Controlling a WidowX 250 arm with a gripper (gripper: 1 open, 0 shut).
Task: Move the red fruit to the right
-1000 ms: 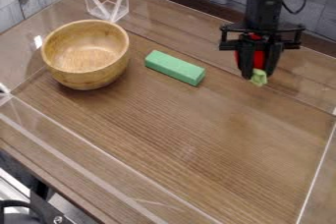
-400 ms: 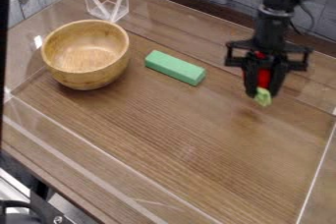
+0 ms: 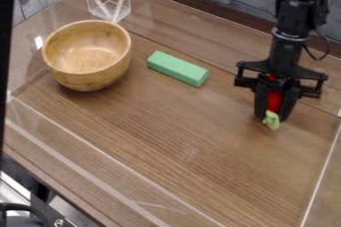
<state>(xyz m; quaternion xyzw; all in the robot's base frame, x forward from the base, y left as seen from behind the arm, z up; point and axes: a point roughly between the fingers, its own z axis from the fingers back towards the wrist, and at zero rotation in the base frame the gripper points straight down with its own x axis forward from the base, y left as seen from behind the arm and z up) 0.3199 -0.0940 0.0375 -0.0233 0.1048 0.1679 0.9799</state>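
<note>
A wooden table (image 3: 200,161) with dark brown grain is carrying the things, and low clear walls are standing along its edges. A wooden bowl (image 3: 87,55) is sitting upright on it at the far left. A flat green block (image 3: 177,69) is lying just to the right of the bowl, apart from it, with bare wood around it

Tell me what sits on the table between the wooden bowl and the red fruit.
In the camera view, only the green block lies between the bowl and the red fruit, which the shut tool holds. The rest is bare table.
</note>
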